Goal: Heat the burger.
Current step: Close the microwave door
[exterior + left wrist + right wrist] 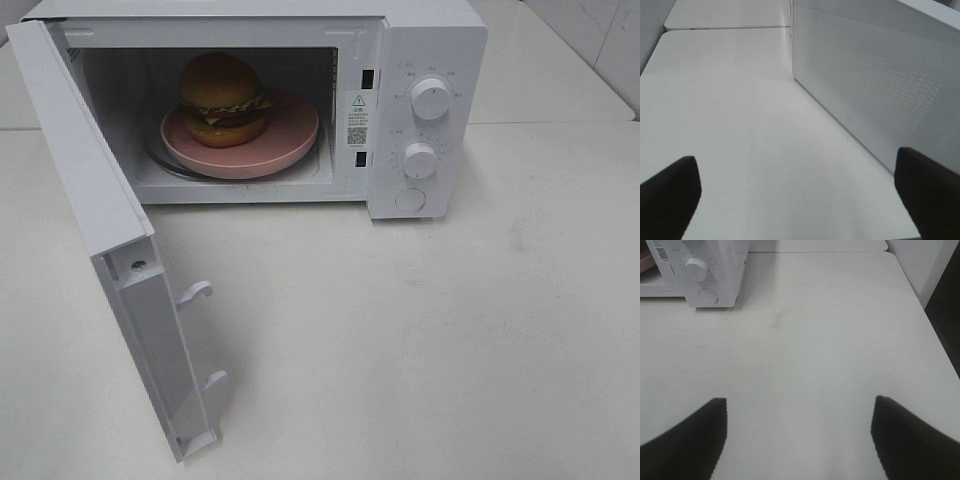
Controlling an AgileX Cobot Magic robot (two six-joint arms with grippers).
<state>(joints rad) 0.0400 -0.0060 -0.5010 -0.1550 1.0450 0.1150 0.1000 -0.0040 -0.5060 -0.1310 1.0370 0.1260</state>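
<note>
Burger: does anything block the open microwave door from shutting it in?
Nothing visible does. The tall golden-bun burger sits on the round pink plate inside the white microwave, and no object shows in the open white door swing path.

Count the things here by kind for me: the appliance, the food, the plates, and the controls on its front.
Microwave: 1
Burger: 1
Pink plate: 1
Knobs: 2
Round button: 1
Total: 6
</note>
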